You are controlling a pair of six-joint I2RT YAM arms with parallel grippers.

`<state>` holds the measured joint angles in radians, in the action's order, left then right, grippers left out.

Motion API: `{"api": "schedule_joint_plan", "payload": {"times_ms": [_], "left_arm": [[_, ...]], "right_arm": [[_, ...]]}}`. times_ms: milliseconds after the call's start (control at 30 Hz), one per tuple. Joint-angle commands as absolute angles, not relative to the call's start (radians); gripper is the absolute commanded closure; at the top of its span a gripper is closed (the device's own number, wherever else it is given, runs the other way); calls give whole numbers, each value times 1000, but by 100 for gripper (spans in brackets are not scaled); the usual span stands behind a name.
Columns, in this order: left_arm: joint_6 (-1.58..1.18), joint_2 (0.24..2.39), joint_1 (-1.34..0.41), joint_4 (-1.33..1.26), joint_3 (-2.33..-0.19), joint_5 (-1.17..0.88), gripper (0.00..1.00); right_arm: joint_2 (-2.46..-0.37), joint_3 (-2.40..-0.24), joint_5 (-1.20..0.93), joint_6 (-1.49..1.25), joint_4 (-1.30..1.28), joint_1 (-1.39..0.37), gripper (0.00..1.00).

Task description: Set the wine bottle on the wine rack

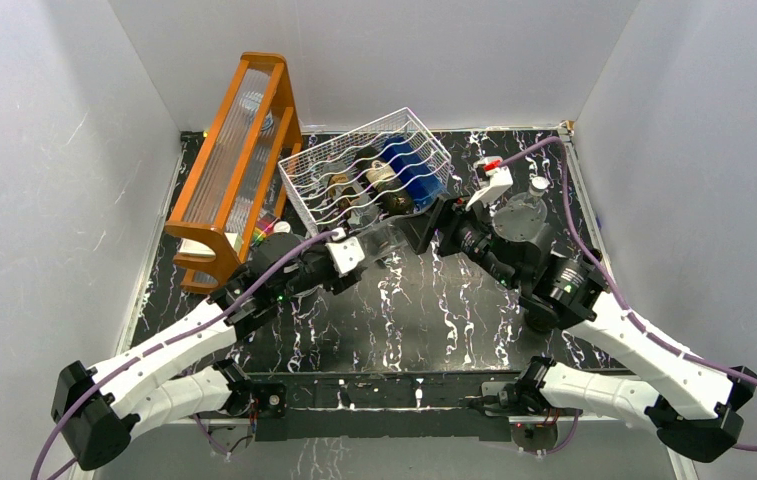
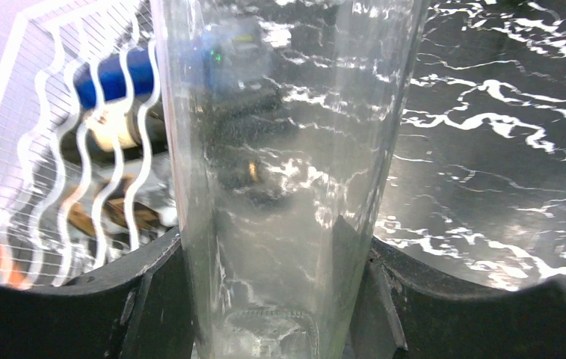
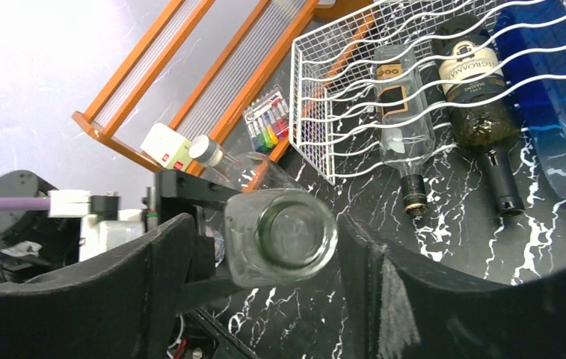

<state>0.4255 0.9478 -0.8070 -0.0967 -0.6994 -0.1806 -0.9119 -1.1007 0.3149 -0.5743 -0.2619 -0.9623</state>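
The black marbled worktop [image 1: 404, 330] is carrying everything. The tall orange frame [image 1: 234, 150] with clear panels is leaning at the back left. The white wine rack [image 1: 354, 165] is sitting beside it at the back centre.

Both arms are reaching in toward the rack's near edge. The left gripper [image 1: 374, 245] is gripping the clear wine bottle [image 2: 287, 149], its jaws pressing on the glass from both sides. The right gripper [image 3: 265, 254] is framing the bottle's base, its jaws standing apart with a gap showing on one side.

The wine bottle is hanging over the worktop just in front of the rack, outside the wires, its base facing the right wrist camera.

In the rack a blue bottle [image 3: 556, 97], a dark green bottle [image 3: 474, 82] and a clear bottle with a black label [image 3: 403, 112] are lying side by side. A marker pack [image 3: 268, 120] and a small white box [image 3: 166, 146] are lying by the frame's foot.
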Motion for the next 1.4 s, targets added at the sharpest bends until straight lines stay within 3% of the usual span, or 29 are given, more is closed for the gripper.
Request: {"api": "schedule_joint_plan", "payload": {"times_ms": [0, 467, 733, 1367], "left_arm": [[694, 875, -805, -253, -730, -188, 100], [1026, 957, -805, -462, -692, -124, 100], [1208, 933, -805, -414, -687, -119, 100], [1338, 872, -807, -474, -590, -195, 100]], "right_arm": [[-862, -1173, 338, -472, -320, -963, 14], [-871, -1326, 236, -276, -516, -962, 13], [-1039, -1562, 250, -246, -781, -963, 13], [-1105, -1339, 28, -183, -598, -963, 12]]}}
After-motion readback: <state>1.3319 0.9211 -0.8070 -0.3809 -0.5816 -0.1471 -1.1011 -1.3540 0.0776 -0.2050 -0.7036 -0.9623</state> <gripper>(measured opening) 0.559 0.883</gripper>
